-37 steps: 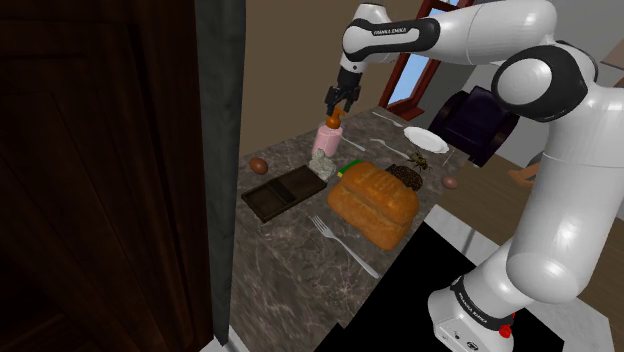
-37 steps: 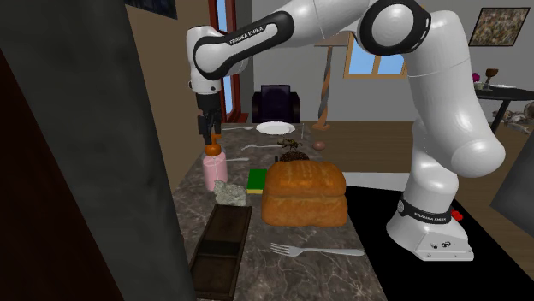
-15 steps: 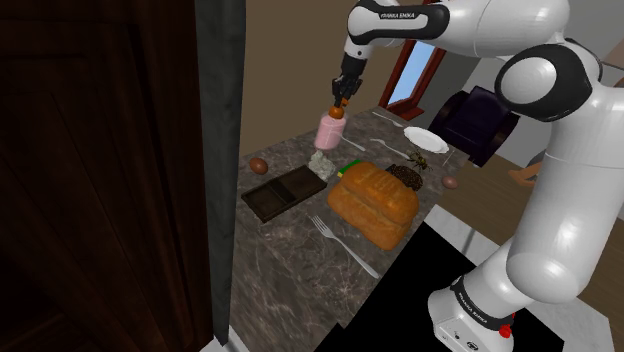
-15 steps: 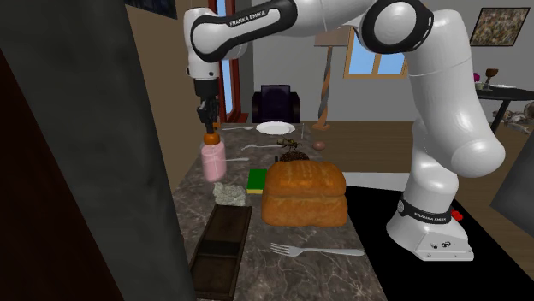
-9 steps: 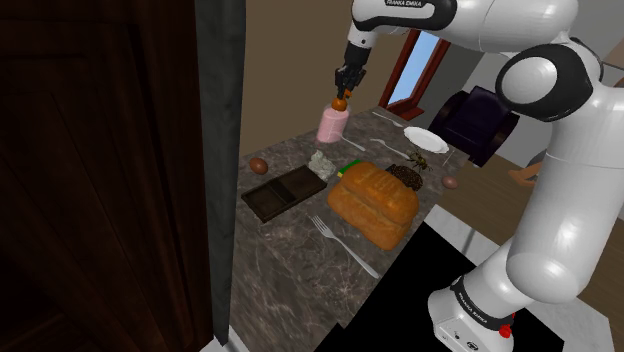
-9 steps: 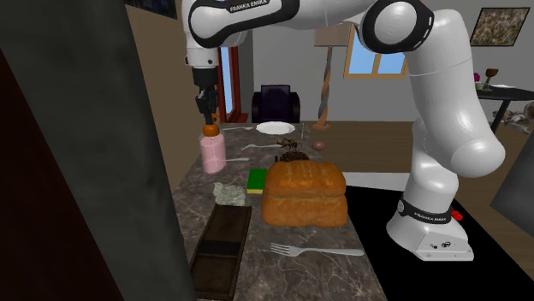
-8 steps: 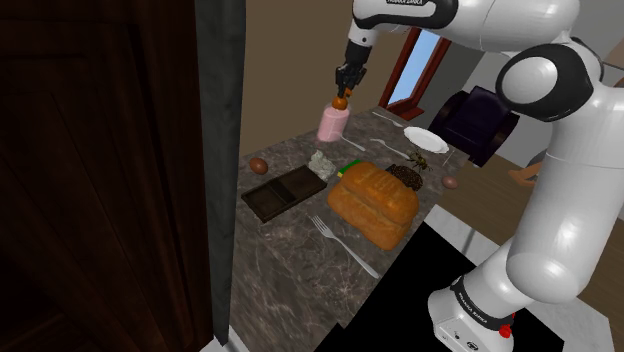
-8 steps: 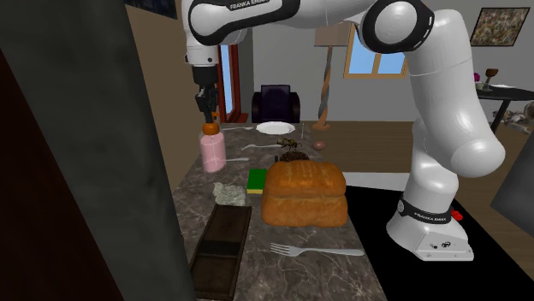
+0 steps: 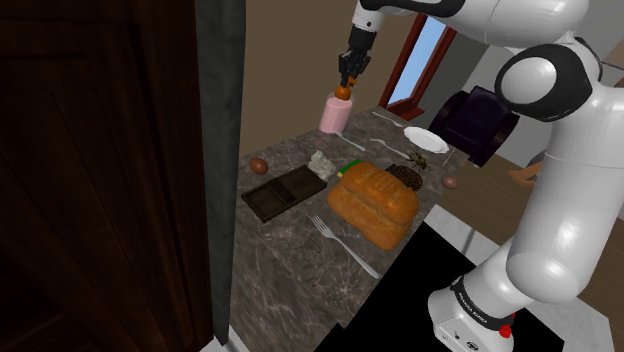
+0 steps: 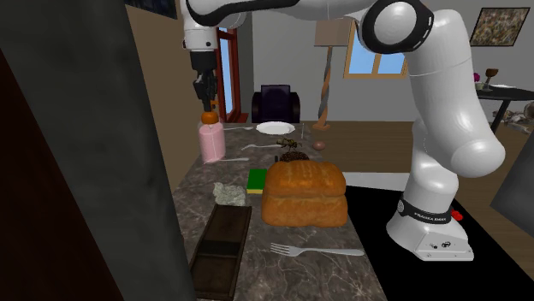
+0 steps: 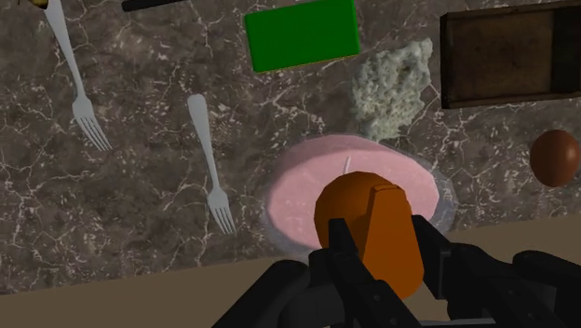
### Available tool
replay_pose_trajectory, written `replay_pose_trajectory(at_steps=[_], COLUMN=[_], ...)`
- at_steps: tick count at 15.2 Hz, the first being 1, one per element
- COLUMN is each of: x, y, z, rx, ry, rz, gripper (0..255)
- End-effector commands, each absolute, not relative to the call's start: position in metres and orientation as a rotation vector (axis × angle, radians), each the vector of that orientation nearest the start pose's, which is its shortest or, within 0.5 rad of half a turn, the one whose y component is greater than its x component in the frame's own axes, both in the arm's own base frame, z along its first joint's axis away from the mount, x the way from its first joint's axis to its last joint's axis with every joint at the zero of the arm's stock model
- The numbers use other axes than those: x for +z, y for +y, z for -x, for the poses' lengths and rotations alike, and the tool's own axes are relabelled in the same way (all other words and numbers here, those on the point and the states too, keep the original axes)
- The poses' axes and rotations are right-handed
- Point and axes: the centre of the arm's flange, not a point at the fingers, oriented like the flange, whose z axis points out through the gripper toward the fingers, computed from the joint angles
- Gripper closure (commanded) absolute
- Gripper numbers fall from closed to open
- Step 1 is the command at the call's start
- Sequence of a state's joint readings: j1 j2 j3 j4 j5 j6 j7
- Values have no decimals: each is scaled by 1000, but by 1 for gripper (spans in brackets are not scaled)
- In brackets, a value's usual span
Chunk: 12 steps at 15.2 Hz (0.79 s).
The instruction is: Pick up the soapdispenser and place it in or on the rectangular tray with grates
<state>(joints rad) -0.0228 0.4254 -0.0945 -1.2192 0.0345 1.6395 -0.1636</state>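
The soap dispenser has a pink body and an orange pump top. It hangs upright in the air above the far end of the marble counter. My gripper is shut on the orange pump from above; the second exterior view shows the gripper and the dispenser the same way. In the wrist view the fingers clasp the orange top over the pink body. The rectangular tray is dark brown and lies flat on the counter, nearer the stand than the dispenser.
Between dispenser and tray lie a grey crumpled lump and a green sponge. A large bread loaf sits beside the tray, a fork nearer the stand. A brown egg lies by the tray. A dark pillar borders the counter.
My gripper has risen with the soap dispenser in it, so the bottle now hangs higher above the counter. Nothing else has moved.
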Motion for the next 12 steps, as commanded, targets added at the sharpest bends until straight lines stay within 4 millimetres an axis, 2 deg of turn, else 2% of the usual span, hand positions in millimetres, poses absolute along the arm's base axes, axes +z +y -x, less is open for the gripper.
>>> replay_pose_trajectory(at_steps=[1, 12], x=[543, 582], y=[-44, 82], z=[-670, -610], rx=[5, 5], ry=[-82, -82], rz=[3144, 3144], gripper=[255, 255])
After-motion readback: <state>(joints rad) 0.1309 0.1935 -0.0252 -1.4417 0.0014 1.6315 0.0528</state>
